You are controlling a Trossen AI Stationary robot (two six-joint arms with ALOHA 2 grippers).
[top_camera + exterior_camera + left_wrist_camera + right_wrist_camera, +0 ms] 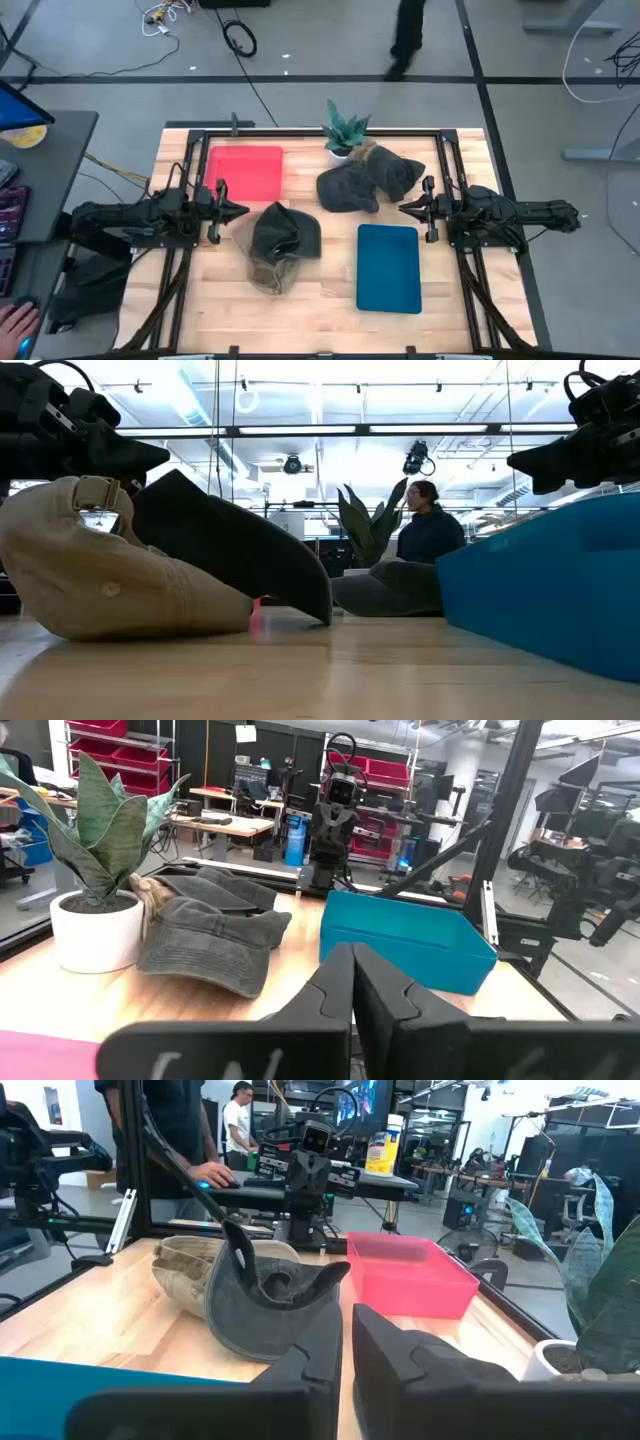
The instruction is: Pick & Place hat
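A dark grey hat (285,232) lies on top of a tan hat (268,272) at the table's middle; both also show in the right wrist view, dark (270,1305) and tan (180,1270). Two more dark grey hats (360,178) rest by the plant, the nearer one (215,935) flat on the wood. My left gripper (240,210) hovers shut just left of the middle pile. My right gripper (405,208) hovers shut to the right of the far pile, above the blue tray's far edge. Neither touches anything.
A red tray (245,172) stands at the far left and a blue tray (388,267) at the near right. A potted plant (345,135) sits at the far edge. People stand in the room beyond the table. A hand (15,322) rests at a desk on the left.
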